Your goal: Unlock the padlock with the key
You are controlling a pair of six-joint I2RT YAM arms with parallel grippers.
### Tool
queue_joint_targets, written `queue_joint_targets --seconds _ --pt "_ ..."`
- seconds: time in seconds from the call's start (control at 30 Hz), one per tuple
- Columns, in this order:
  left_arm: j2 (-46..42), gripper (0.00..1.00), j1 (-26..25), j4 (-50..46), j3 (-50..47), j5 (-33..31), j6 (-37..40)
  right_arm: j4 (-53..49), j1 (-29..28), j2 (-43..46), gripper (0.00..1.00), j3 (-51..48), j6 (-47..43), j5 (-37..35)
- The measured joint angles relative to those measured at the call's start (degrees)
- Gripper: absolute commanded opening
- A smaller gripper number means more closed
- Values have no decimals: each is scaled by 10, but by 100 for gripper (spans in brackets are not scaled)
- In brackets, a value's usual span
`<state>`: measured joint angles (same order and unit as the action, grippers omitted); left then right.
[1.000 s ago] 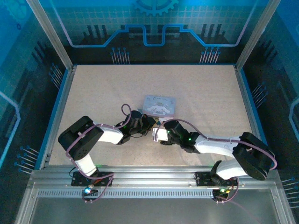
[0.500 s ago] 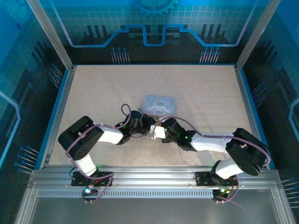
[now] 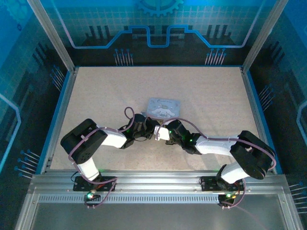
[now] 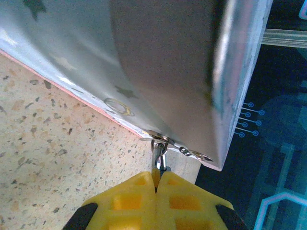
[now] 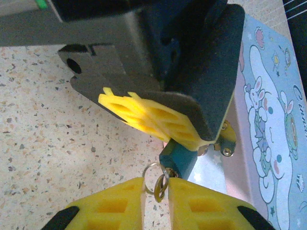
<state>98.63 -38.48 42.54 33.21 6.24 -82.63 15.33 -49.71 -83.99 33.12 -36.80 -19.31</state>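
The dark blue padlock (image 5: 180, 159) hangs from the hasp of a pastel cartoon tin (image 5: 268, 120). In the left wrist view its metal shackle (image 4: 159, 157) runs from the hasp down into my left gripper (image 4: 157, 179), which is shut on the padlock and hides its body. The left arm's yellow finger (image 5: 153, 117) shows above the padlock in the right wrist view. My right gripper (image 5: 156, 191) is closing on the small silvery key (image 5: 161, 186) with its wire ring. The key's tip sits at the padlock's underside. Both grippers meet in front of the tin (image 3: 163, 106).
The tin lies flat on the speckled table (image 3: 201, 86), mid-table, with its lid (image 4: 158, 62) looming close over the left fingers. Blue-lit enclosure walls and metal posts (image 3: 50, 33) ring the table. The two forearms angle in from the left and right.
My right gripper has moved slightly left and away from the bases, closing in on the left gripper at the tin's near edge. The left arm and the tin have stayed put.
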Motion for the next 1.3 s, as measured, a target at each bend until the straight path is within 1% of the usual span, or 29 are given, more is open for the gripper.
queue_joint_targets --seconds 0.4,0.57,0.97,1.3 --pt "4 0 0 9 -1 -2 0 2 3 -8 11 4 15 -12" --pt "5 0 1 15 -3 -11 -1 2 3 -13 0 11 25 -17" --pt "5 0 2 21 -4 -16 -11 -30 3 -14 0 32 77 -17" --pt "5 0 2 26 -5 -20 -11 -46 5 -14 0 43 189 -4"
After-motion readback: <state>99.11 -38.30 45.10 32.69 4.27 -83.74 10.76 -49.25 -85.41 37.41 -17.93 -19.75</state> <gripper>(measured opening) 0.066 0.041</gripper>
